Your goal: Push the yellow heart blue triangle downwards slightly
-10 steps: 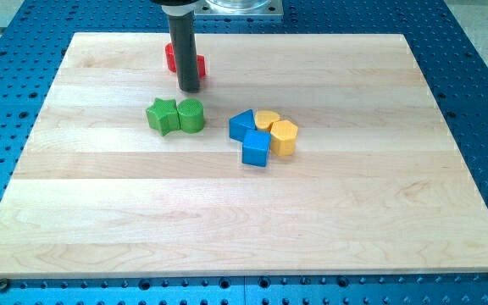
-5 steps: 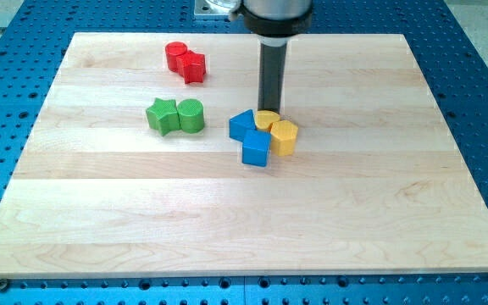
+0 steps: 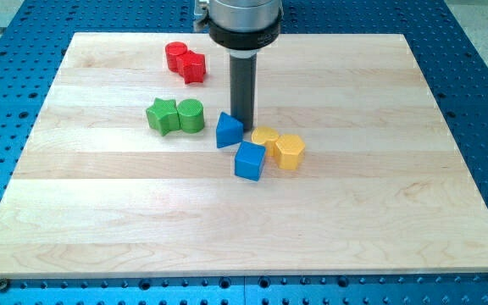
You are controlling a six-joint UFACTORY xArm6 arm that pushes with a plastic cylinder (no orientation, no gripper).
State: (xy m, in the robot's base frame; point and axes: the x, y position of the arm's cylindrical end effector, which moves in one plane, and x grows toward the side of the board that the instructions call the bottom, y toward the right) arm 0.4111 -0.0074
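The yellow heart [image 3: 264,136] lies near the board's middle, touching a yellow hexagon [image 3: 290,151] on its right. The blue triangle [image 3: 228,130] lies to the heart's left, a small gap between them. A blue cube [image 3: 249,160] sits just below both. My tip [image 3: 243,124] is down on the board at the triangle's upper right edge, touching it, just above and left of the heart.
A green star [image 3: 163,114] and a green cylinder [image 3: 191,115] sit together left of the triangle. Two red blocks [image 3: 185,62] lie near the view's top. The wooden board [image 3: 396,220] rests on a blue perforated table.
My tip moved from the red blocks rightwards to above the heart, then left. The blue triangle slid left, the blue cube and both yellow blocks shifted down slightly.
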